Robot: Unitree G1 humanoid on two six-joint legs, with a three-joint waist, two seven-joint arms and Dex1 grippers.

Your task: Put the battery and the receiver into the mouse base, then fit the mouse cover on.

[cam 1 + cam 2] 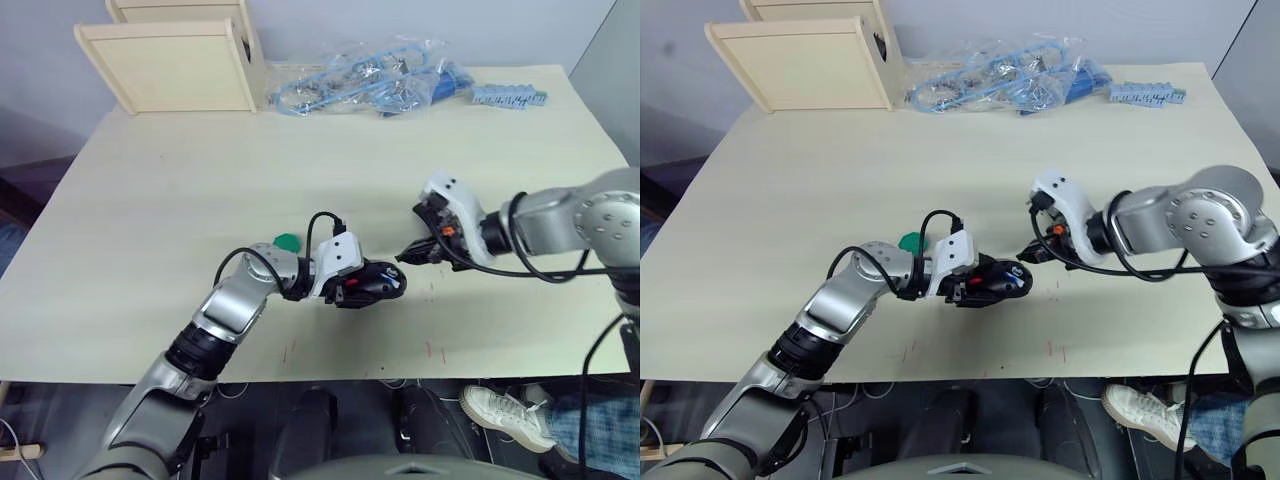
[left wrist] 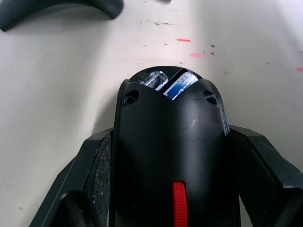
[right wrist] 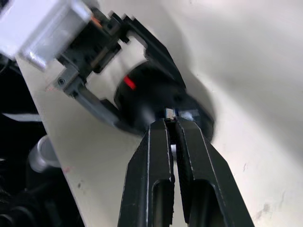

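Black mouse base in left jaws, battery half-hidden; right jaws pinching tiny receiver.

I see the mouse base on the counter, near its front edge, held in my left pincer. The battery lies inside the base at its open end. My right pincer sits just right of the base, with the receiver pinched at its tip. A disc lies behind my left wrist. Wooden boxes stand at the far left corner, with bags of parts to their right.
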